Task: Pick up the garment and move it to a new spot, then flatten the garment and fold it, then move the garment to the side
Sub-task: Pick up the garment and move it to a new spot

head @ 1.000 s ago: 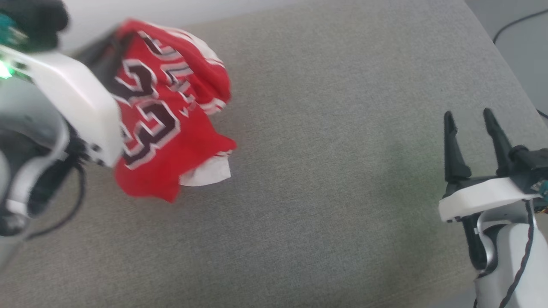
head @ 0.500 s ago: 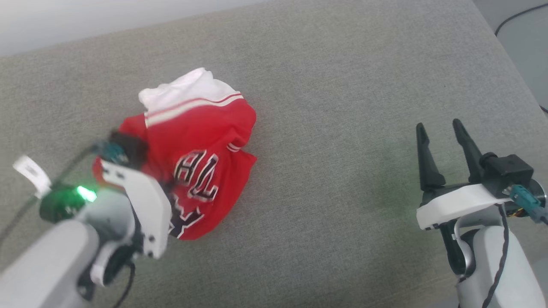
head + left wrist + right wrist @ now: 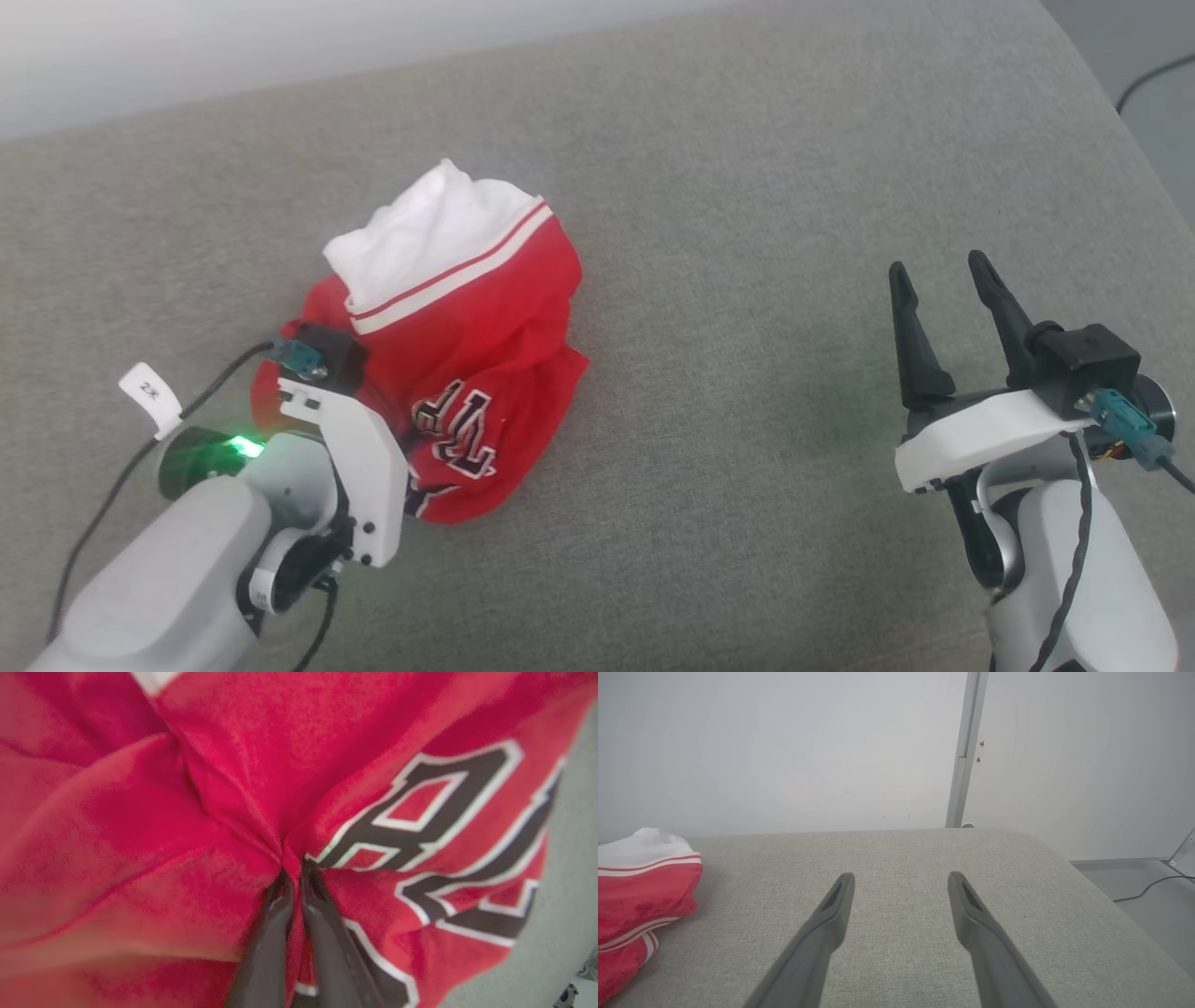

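Note:
The garment (image 3: 467, 345), a red jersey with a white sleeve and black white-outlined lettering, lies in a crumpled heap on the grey surface left of centre. In the left wrist view my left gripper (image 3: 293, 870) is shut on a pinch of its red cloth (image 3: 224, 788), with folds radiating from the fingertips. In the head view the left wrist sits at the heap's near left edge and its fingers are buried in the cloth. My right gripper (image 3: 938, 273) stands open far to the right, nothing between its fingers (image 3: 831, 905). The heap's edge (image 3: 640, 882) shows at the left of the right wrist view.
The grey fabric surface (image 3: 747, 233) stretches wide between the heap and my right gripper. Its right edge curves down to a floor with a black cable (image 3: 1153, 79). A pale wall (image 3: 784, 742) with a vertical rail (image 3: 966, 751) stands behind the far edge.
The garment has come down from hanging in the air to a heap on the surface, still pinched by my left gripper. The head camera shifted too. The right gripper stays open.

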Motion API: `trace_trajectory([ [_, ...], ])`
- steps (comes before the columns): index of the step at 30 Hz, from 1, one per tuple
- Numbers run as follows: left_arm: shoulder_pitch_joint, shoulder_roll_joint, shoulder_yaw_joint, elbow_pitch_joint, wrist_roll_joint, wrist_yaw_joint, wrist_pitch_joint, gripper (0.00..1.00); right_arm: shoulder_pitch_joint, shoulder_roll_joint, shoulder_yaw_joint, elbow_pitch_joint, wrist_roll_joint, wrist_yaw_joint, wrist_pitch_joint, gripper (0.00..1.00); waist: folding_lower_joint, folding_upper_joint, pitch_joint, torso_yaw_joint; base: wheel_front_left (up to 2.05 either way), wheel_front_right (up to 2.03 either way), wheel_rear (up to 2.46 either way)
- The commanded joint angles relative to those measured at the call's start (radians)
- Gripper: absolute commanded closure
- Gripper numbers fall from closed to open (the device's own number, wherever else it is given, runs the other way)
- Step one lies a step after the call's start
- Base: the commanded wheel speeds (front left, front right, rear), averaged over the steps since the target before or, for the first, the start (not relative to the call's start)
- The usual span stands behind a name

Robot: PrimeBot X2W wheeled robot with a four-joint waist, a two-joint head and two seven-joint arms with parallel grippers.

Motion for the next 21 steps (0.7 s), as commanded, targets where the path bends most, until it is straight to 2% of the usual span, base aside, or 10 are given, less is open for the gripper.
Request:
trace_trajectory([
  [1, 0.038, -0.009, -0.025, 0.039, -0.01, -0.008, 0.002, 0.0, 0.006, 0.002, -0.002, -0.004, -0.011, 0.0, 0.005, 0.0, 0.0, -0.0001, -0.021, 0.018, 0.0, 0.0, 0.0],
  [9, 0.036, 0.02, 0.047, 0.007, 0.004, -0.062, -0.191, 0.0, 0.055, -0.005, -0.045, -0.017, -0.037, 0.0, 0.025, 0.0, 0.0, -0.0001, -0.109, 0.089, 0.0, 0.0, 0.0],
  [15, 0.102, 0.059, 0.119, 0.006, -0.002, -0.065, -0.363, 0.0, 0.095, -0.02, -0.058, -0.021, -0.036, 0.0, 0.037, 0.0, 0.0, -0.0001, -0.168, 0.136, 0.0, 0.0, 0.0],
  [21, 0.192, 0.091, 0.199, 0.005, -0.015, -0.05, -0.54, 0.0, 0.132, -0.036, -0.074, -0.024, -0.032, 0.0, 0.045, 0.0, 0.0, -0.0001, -0.214, 0.176, 0.0, 0.0, 0.0],
])
